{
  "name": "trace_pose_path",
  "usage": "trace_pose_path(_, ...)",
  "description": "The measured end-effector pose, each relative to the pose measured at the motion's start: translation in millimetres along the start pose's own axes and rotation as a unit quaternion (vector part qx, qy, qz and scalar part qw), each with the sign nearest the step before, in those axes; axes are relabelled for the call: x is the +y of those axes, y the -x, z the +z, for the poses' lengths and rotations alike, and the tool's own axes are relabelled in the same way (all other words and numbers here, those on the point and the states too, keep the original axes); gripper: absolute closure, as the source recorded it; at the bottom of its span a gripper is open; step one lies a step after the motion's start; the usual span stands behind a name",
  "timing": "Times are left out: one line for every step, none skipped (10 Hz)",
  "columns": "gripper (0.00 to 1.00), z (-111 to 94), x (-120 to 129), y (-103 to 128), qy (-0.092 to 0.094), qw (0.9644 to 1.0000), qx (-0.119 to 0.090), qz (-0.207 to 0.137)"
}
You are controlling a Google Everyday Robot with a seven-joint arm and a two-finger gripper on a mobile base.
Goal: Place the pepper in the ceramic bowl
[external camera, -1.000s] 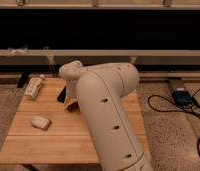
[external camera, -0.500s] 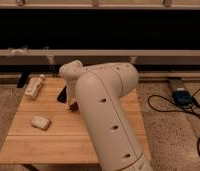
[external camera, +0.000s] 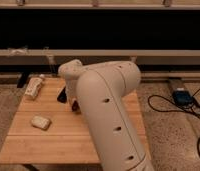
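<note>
My white arm [external camera: 105,110] fills the middle of the camera view and reaches to the back of the wooden table [external camera: 53,142]. My gripper [external camera: 68,96] hangs below the wrist over the table's back middle, mostly hidden by the arm. A small dark reddish bit, likely the pepper [external camera: 74,106], shows at the arm's edge just under the gripper. A flat black phone [external camera: 61,95] lies beside it. The orange ceramic bowl is not visible; the arm may hide it.
A white bottle-like item [external camera: 34,87] lies at the table's back left. A small beige item [external camera: 40,122] lies at the left middle. A dark wall with a ledge runs behind the table. Black cables and a box [external camera: 182,96] lie on the floor at right.
The gripper has closed. The items on the table have not moved.
</note>
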Motion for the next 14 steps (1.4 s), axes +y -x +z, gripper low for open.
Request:
trace_pose_path(1.00, -11, 1, -1, 0.003, 1.0000, -0.003, -0.004)
trace_pose_path(1.00, -25, 3, -2, 0.008, 0.9999, -0.007, -0.010)
trace_pose_path(1.00, -42, 4, -3, 0.013, 0.9997, -0.013, -0.016)
trace_pose_path(1.00, -64, 2, -2, 0.020, 0.9993, -0.023, -0.023)
trace_pose_path(1.00, -79, 2, -1, 0.026, 0.9988, -0.029, -0.029)
trace_pose_path(1.00, -102, -1, 1, 0.035, 0.9979, -0.038, -0.038)
trace_pose_path(1.00, -121, -3, 2, 0.044, 0.9969, -0.045, -0.048)
trace_pose_path(1.00, -136, -6, 3, 0.055, 0.9956, -0.051, -0.056)
trace_pose_path(1.00, -144, -9, 3, 0.065, 0.9944, -0.054, -0.063)
trace_pose_path(1.00, -152, -17, 4, 0.081, 0.9929, -0.055, -0.068)
trace_pose_path(1.00, -158, -25, 5, 0.089, 0.9920, -0.058, -0.068)
trace_pose_path(1.00, -163, -31, 7, 0.095, 0.9912, -0.063, -0.068)
trace_pose_path(1.00, -170, -35, 7, 0.102, 0.9899, -0.067, -0.071)
trace_pose_path(1.00, -180, -41, 8, 0.108, 0.9887, -0.074, -0.073)
